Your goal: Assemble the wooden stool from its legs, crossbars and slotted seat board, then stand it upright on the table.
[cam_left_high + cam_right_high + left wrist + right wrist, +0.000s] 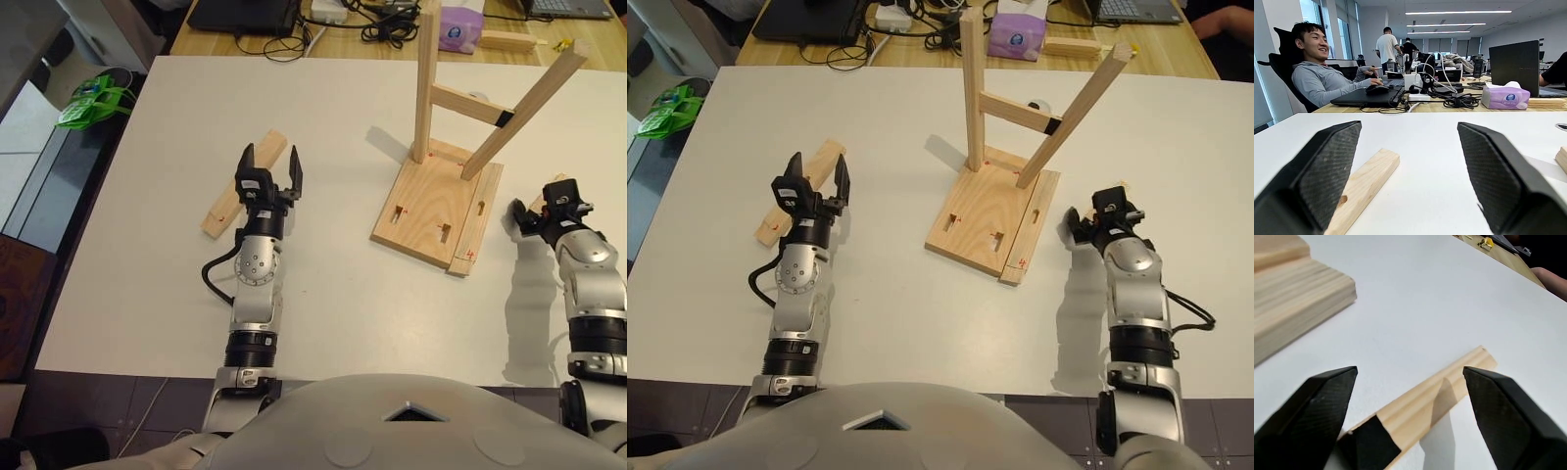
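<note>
The left claw [270,160] stands open and empty above the table [147,294], and a loose leg [227,203] lies flat just beside it, slanting past its outer finger. The right claw [1410,371] is open too and grips nothing; a short crossbar [1435,396], black-taped at one end, lies on the table under the gap between its fingers. Between the two claws, nearer the right one, the seat board [421,201] lies flat with an upright leg [424,78] and a leaning leg [524,108] standing in it, linked by a joining bar [468,103]
</note>
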Available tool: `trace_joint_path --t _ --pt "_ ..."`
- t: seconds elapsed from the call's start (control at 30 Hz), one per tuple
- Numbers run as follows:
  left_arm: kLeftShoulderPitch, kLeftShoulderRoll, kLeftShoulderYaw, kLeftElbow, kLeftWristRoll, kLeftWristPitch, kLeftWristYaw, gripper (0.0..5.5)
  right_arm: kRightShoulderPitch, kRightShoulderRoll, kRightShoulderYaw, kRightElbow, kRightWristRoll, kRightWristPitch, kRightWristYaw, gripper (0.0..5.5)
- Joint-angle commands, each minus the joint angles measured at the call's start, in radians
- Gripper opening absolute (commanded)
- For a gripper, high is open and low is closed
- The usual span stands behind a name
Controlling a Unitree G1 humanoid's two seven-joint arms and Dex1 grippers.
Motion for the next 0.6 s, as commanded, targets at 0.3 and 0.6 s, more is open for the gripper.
trace_joint_path --t 0.3,0.6 --pt "0.029 -0.012 0.007 -0.022 0.012 0.007 0.025 3.63 0.065 -0.056 -0.092 -0.079 0.051 0.057 0.049 4.00" --pt "0.021 -0.004 0.010 -0.019 0.010 0.012 0.010 3.63 0.042 0.044 -0.191 -0.034 0.209 0.275 0.020 4.00"
